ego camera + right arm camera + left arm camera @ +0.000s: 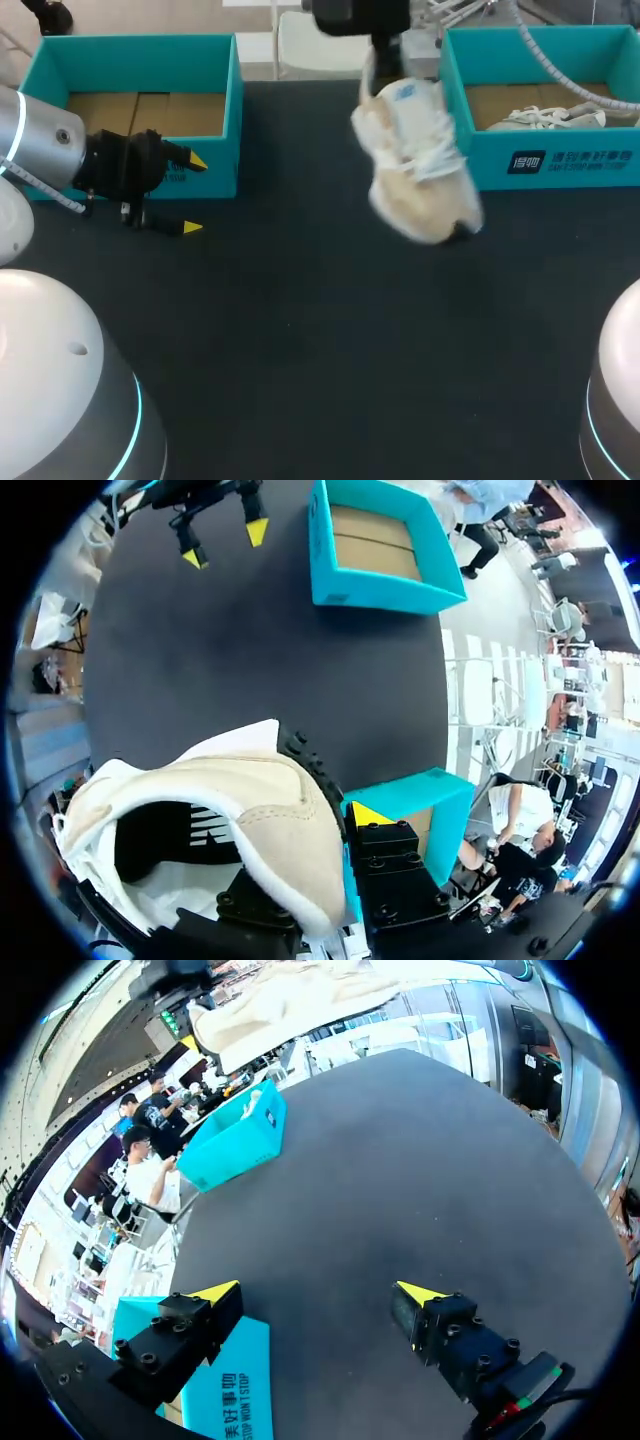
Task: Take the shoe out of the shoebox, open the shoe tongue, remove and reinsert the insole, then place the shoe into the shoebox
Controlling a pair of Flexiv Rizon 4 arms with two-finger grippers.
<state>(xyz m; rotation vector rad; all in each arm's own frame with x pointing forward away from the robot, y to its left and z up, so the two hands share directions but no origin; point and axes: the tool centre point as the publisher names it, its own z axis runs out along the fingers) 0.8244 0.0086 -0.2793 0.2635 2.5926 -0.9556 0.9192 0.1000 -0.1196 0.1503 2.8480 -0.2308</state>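
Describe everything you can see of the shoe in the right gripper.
The shoe is a cream sneaker with white laces, a dark inside and a black lugged sole. It hangs tilted above the dark table, beside the right shoebox, and is held by the right gripper, which is shut on its collar.

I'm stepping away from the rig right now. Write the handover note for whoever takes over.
Left gripper: open, holding nothing, in front of the left shoebox, which shows only its bare cardboard floor.
Right gripper: shut on the shoe at its heel, holding it in the air over the table, beside the right shoebox.
A second shoe lies in the right shoebox.
Done: shoe is out of the box.
Left: open the tongue, remove and reinsert the insole, put the shoe back in the box.
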